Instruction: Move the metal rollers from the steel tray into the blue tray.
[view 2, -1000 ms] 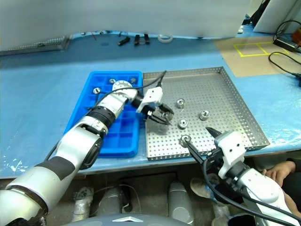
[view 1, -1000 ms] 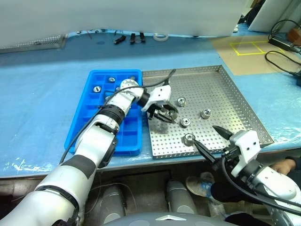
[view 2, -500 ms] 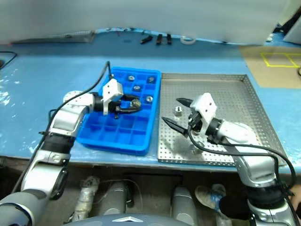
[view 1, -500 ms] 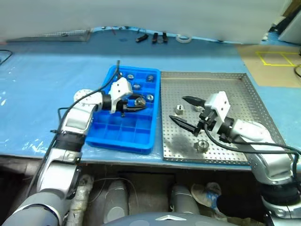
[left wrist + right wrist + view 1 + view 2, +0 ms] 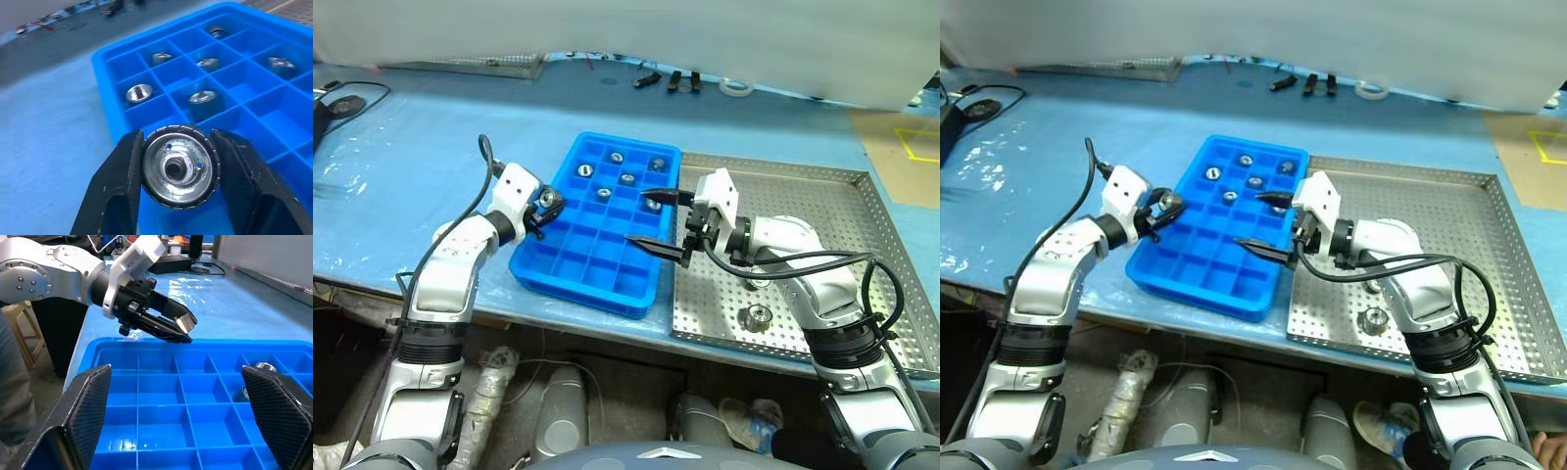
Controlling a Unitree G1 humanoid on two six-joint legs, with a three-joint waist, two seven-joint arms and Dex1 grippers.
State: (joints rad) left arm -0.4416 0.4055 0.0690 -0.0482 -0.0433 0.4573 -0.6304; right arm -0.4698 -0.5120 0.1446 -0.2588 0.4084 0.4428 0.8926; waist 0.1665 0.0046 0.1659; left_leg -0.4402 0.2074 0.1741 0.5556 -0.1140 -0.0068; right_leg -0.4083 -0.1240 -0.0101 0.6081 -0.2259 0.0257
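Metal rollers look small, hard, dense and slick — best pinched across the knurled rim, as the left tool (image 5: 177, 169) does now, clamped on one roller (image 5: 180, 167) at the blue tray's (image 5: 570, 262) near-left edge. The right tool (image 5: 653, 221) hangs spread wide and empty over the blue tray. One roller (image 5: 759, 315) lies loose in the steel tray (image 5: 822, 196); six sit in far compartments — beyond, blue-sheeted table (image 5: 411, 137).

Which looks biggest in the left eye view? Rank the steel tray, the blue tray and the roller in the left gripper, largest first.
1. steel tray, partly behind the right arm
2. blue tray
3. roller clamped in the left gripper, by far the smallest
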